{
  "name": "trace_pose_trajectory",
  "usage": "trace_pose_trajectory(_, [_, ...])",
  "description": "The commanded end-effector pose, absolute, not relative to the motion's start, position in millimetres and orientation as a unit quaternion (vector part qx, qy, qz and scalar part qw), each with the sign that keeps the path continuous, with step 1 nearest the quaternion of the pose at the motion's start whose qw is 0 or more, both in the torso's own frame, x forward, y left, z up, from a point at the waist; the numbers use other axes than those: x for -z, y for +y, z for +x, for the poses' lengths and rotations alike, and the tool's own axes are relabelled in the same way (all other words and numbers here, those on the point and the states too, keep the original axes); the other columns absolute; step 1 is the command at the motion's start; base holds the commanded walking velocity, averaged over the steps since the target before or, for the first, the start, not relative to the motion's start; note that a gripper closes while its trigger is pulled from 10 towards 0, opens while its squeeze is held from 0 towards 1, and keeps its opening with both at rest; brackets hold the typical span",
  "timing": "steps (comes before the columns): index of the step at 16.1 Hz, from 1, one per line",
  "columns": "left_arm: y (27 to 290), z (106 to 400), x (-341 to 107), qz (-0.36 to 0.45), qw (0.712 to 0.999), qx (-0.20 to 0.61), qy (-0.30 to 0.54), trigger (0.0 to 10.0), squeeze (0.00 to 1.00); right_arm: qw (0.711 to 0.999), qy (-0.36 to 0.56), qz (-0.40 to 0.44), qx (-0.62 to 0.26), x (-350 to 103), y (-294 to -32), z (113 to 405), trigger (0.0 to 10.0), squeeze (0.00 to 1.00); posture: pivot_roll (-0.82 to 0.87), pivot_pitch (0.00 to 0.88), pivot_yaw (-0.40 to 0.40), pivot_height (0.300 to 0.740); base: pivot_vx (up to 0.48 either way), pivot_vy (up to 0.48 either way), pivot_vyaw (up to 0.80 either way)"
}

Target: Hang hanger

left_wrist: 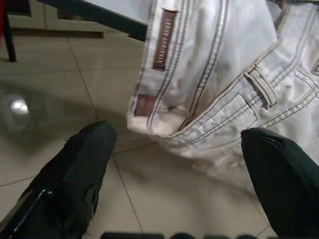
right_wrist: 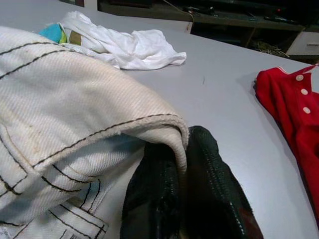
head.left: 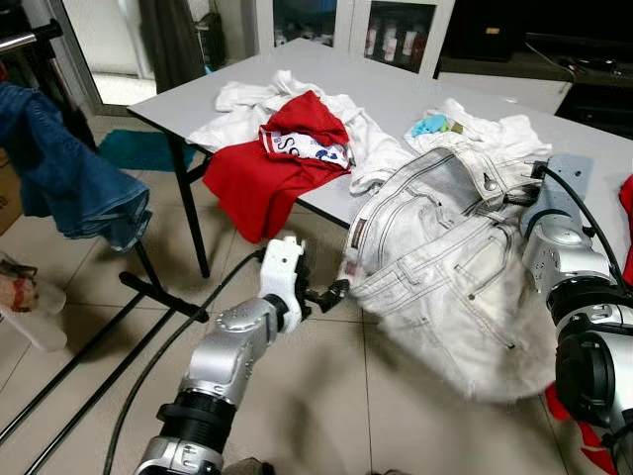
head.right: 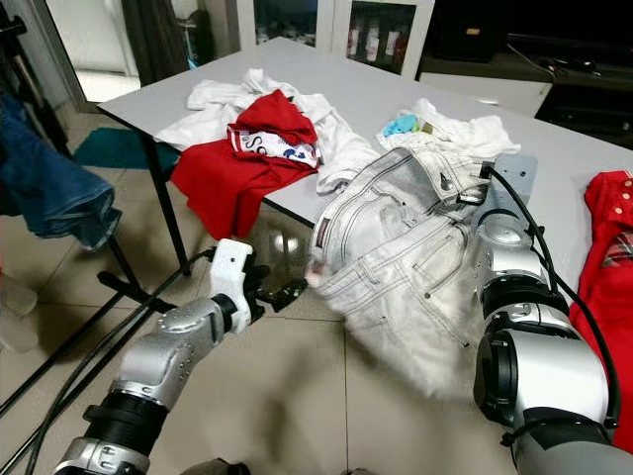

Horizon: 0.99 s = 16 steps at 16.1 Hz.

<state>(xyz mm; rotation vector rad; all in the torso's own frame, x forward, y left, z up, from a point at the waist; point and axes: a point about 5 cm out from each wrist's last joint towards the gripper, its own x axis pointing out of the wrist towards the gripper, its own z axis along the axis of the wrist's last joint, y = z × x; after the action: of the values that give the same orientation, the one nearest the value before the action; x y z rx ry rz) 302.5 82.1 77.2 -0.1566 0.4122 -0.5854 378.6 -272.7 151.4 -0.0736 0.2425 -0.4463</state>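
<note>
While right gripper (right_wrist: 182, 199) pinches white jeans (head.left: 445, 267), waistband tableward, legs draping floorward, left gripper (left_wrist: 179, 184) open.

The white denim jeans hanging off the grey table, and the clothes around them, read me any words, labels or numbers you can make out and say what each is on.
Brown leather patch on the waistband of the white denim jeans: lettering runs along it, too blurred to read for certain.
Small brown tab below the patch: no legible text.
White printed fabric with dark blue marks on the red garment: large letter shapes, folded, unreadable.
</note>
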Motion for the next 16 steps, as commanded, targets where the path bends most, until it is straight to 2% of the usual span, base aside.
trace_pose_trajectory(1, [80.0, 304.8, -81.9, -0.070, 0.935, 0.287, 0.195, 10.0, 0.00, 0.968, 0.105, -0.037, 0.224, -160.7, -276.4, 380.3, 10.0, 0.00, -0.06, 0.000, -0.025, 0.740, 0.000, 0.000, 0.00])
trace_pose_trajectory(4, [80.0, 305.2, -81.5, -0.070, 0.934, 0.283, 0.205, 10.0, 0.00, 0.970, 0.103, -0.033, 0.216, -162.2, -276.5, 381.3, 10.0, 0.00, -0.06, 0.000, -0.026, 0.740, 0.000, 0.000, 0.00])
trace_pose_trajectory(5, [80.2, 305.4, -81.6, -0.070, 0.935, 0.283, 0.205, 10.0, 0.00, 0.971, 0.095, -0.029, 0.216, -165.3, -276.5, 382.3, 10.0, 1.00, -0.06, 0.000, -0.026, 0.740, 0.000, 0.000, 0.00])
trace_pose_trajectory(9, [79.7, 305.2, -81.5, -0.070, 0.934, 0.282, 0.206, 10.0, 0.00, 0.974, 0.112, -0.067, 0.186, -169.6, -272.0, 386.2, 10.0, 1.00, -0.06, 0.000, -0.029, 0.740, 0.000, 0.000, 0.00])
trace_pose_trajectory(10, [79.7, 305.1, -81.2, -0.070, 0.934, 0.282, 0.207, 10.0, 0.00, 0.975, 0.117, -0.070, 0.174, -169.7, -269.7, 387.2, 10.0, 0.93, -0.06, 0.000, -0.029, 0.740, 0.000, 0.000, 0.00])
trace_pose_trajectory(11, [79.9, 304.6, -80.5, -0.070, 0.934, 0.280, 0.209, 10.0, 0.00, 0.977, 0.121, -0.080, 0.156, -169.9, -267.0, 388.2, 10.0, 0.00, -0.05, 0.000, -0.031, 0.740, 0.000, 0.000, 0.00])
trace_pose_trajectory(13, [81.6, 304.0, -78.8, -0.071, 0.935, 0.276, 0.213, 10.0, 0.00, 0.978, 0.109, -0.103, 0.147, -174.4, -270.0, 387.6, 10.0, 0.00, -0.05, 0.000, -0.031, 0.740, 0.000, 0.000, 0.00])
trace_pose_trajectory(16, [83.2, 302.1, -75.9, -0.071, 0.934, 0.273, 0.218, 10.0, 0.00, 0.977, 0.094, -0.109, 0.156, -182.1, -288.0, 381.6, 10.0, 0.00, -0.06, 0.000, -0.029, 0.740, 0.000, 0.000, 0.00])
